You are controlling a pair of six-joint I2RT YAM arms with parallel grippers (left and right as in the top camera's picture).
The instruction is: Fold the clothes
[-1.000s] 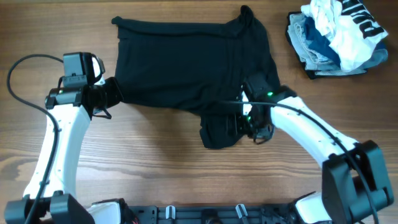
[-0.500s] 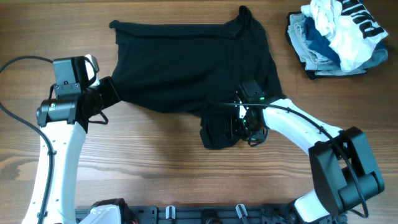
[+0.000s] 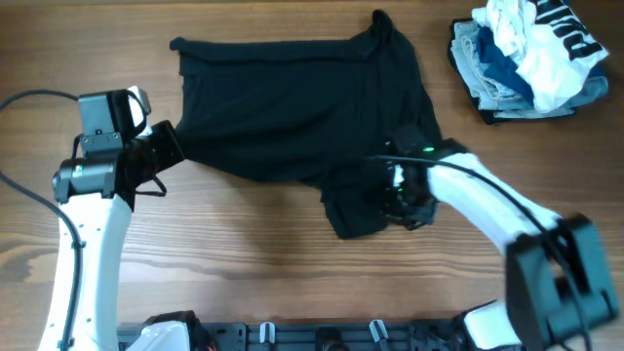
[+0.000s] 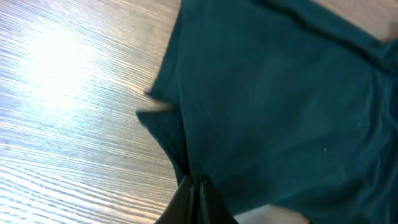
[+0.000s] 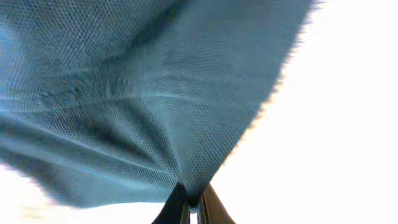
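garment: black garment lies spread on the wood table, mid to far part, mostly flat. a bunched flap sticks out from its near-right edge toward the front.
l gripper: l gripper sits at the garment's left edge, near corner. wrist view shows the fingertips pressed together w/ the cloth edge pinched between them, and a small fold poking out just beside. closed on the cloth.
r gripper: r gripper is at the near-right part of the garment, right by the bunched flap. wrist view shows its 2 fingers meeting at the bottom w/ cloth drawn into them in a fan of creases. closed, holding cloth.
lift: cloth at r gripper looks pulled taut. can't tell if it's off the table.
arms: l arm comes in from front-left, r arm from front-right. grippers well apart, on opposite sides of the garment.
other: clothes heap, white, black-lettered and light blue, in the far-right corner, well apart from the garment.
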